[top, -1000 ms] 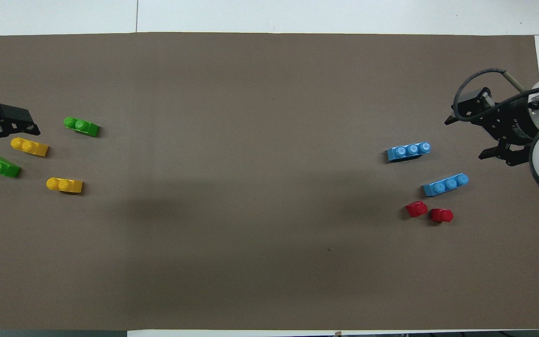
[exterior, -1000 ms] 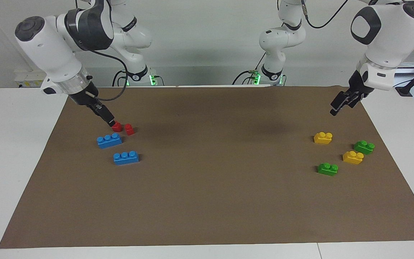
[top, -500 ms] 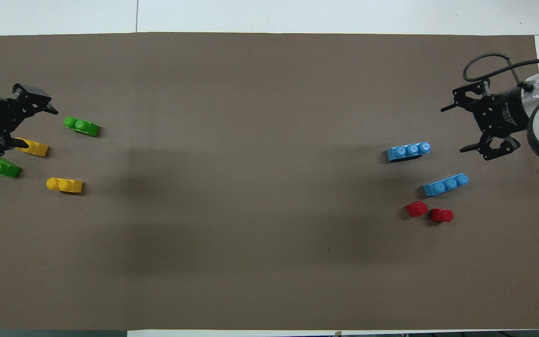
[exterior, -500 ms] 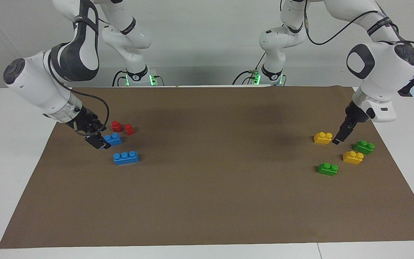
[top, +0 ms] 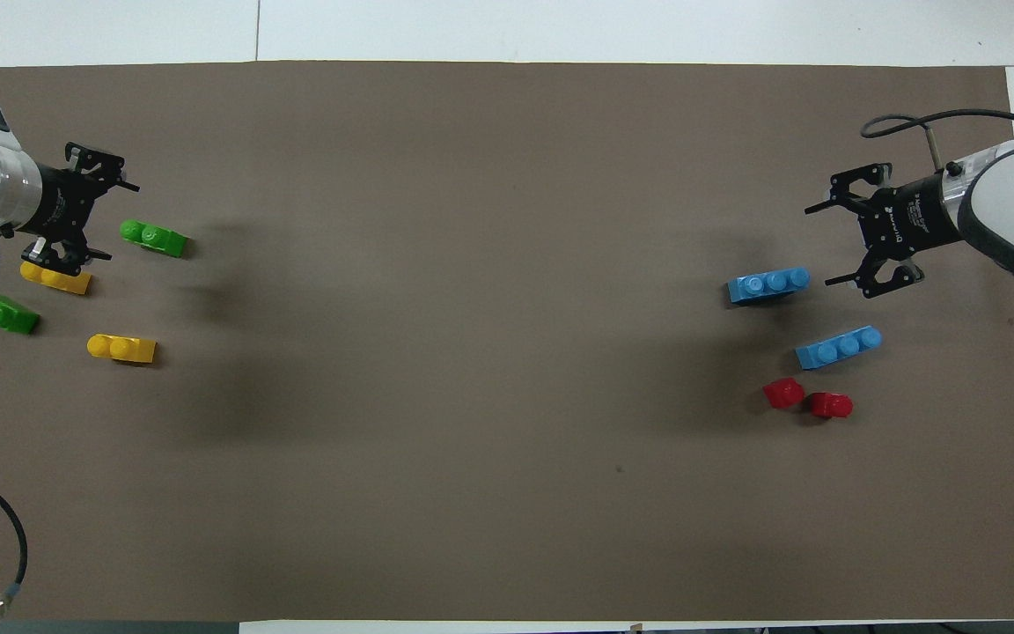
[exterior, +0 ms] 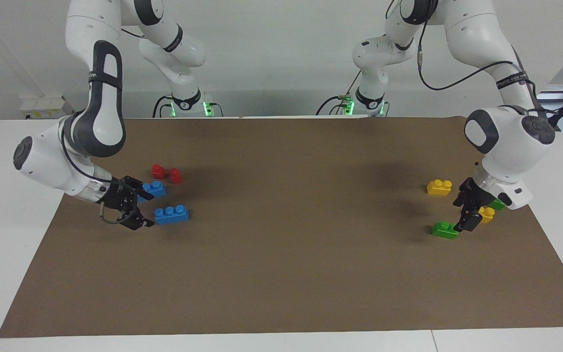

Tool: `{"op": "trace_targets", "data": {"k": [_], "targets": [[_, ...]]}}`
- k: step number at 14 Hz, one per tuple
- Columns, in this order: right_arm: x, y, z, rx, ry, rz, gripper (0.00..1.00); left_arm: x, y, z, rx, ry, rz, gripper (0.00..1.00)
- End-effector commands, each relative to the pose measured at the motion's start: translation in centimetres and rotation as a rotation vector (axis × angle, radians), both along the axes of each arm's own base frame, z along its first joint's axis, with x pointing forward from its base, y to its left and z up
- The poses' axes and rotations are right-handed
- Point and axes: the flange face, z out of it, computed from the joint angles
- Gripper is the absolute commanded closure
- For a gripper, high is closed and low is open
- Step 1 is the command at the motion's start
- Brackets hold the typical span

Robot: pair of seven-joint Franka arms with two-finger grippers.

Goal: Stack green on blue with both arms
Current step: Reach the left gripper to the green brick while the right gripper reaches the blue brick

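Green brick (top: 153, 238), two studs, lies farthest from robots at the left arm's end of the desk, long axis along the desk's length. Left gripper (top: 100, 211) just beside its end, fingers wide, empty. Blue brick (top: 768, 285), three studs, same axis; right gripper (top: 837, 245) beside it, fingers wide, empty.

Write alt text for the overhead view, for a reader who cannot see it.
Two open grippers come in over a brown mat: the left gripper beside a green brick, the right gripper beside a blue brick. A second green brick and two yellow bricks lie near the left gripper, a second blue brick and two red pieces near the right.
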Motion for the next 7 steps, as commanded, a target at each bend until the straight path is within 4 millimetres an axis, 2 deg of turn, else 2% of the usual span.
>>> {"op": "trace_targets", "data": {"k": [1,4,7], "targets": [[0.0,-0.2,-1.9,0.032,0.001,0.019,0.01,1.3,0.6,-1.8,0.022,-0.008,0.016,0.0],[-0.6,-0.2,-4.4,0.04,0.02,0.043,0.01,1.7,0.9,-3.3,0.031,-0.037,0.026,0.0],[-1.3,0.1,-5.8,0.052,0.013,0.026,0.01,1.4,1.9,-4.3,0.044,-0.044,0.04,0.0]]}}
